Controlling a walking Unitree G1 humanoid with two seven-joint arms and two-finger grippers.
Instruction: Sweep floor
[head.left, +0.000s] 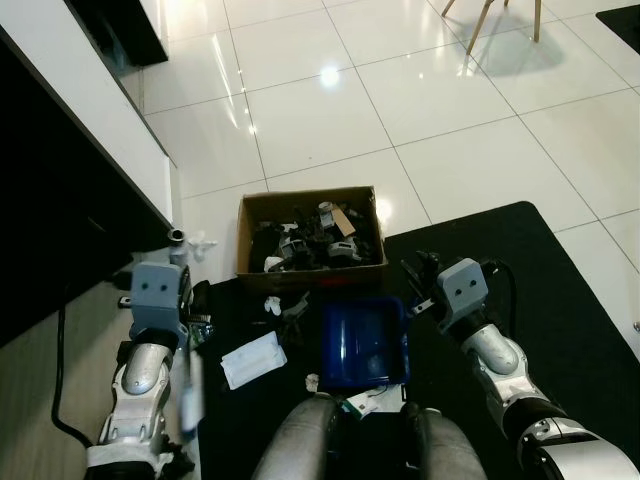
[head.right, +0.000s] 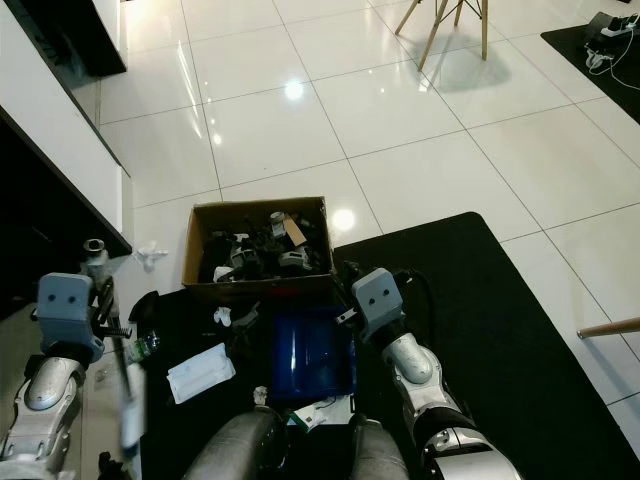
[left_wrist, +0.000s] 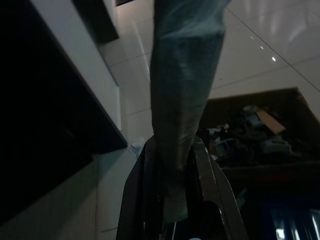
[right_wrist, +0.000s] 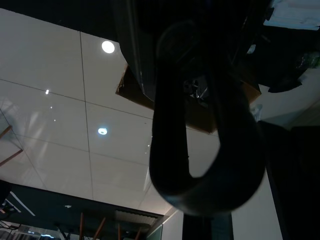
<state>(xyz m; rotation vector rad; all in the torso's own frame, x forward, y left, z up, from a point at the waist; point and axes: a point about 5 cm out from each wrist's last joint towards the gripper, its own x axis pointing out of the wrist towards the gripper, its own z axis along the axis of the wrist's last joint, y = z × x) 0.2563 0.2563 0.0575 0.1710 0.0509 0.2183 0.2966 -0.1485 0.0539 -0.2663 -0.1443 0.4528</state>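
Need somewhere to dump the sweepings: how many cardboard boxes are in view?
1: an open cardboard box, full of dark junk, at the black mat's far edge, just beyond the blue dustpan.

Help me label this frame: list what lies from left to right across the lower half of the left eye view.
left gripper holding the broom handle → white paper packet → blue dustpan → right gripper
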